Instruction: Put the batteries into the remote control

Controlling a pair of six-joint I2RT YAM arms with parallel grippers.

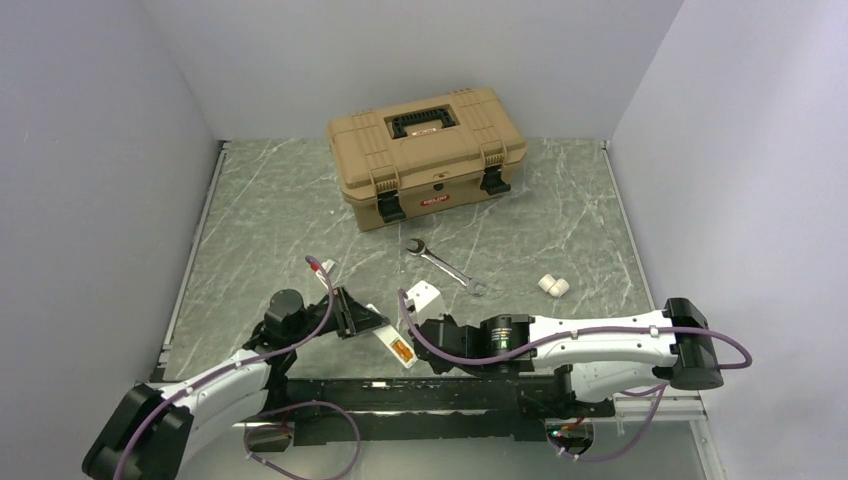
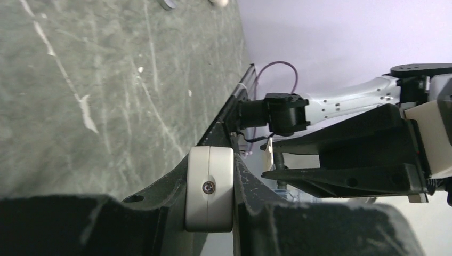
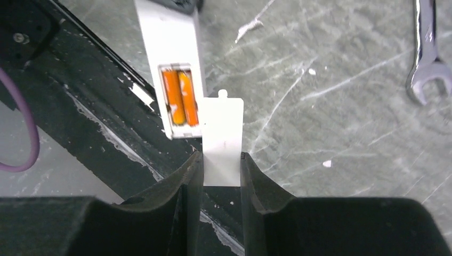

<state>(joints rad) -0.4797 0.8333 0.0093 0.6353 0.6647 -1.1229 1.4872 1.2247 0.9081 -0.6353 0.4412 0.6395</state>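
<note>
The remote control (image 3: 171, 50) is a slim white bar held above the table's near edge. Its back faces up, and two orange batteries (image 3: 178, 98) lie side by side in the open recess. My left gripper (image 2: 209, 192) is shut on one end of the remote control (image 2: 209, 184). My right gripper (image 3: 221, 160) is shut on a flat white battery cover (image 3: 224, 130) with a small tab. The cover sits just beside the recess at the remote's free end. From above, the remote control (image 1: 392, 345) spans between the left gripper (image 1: 372, 322) and the right gripper (image 1: 420, 335).
A tan toolbox (image 1: 427, 155) stands shut at the back centre. A steel wrench (image 1: 445, 265) lies in mid-table, also seen in the right wrist view (image 3: 429, 58). Two small white cylinders (image 1: 553, 286) rest to its right. A black rail (image 1: 420, 400) runs along the near edge.
</note>
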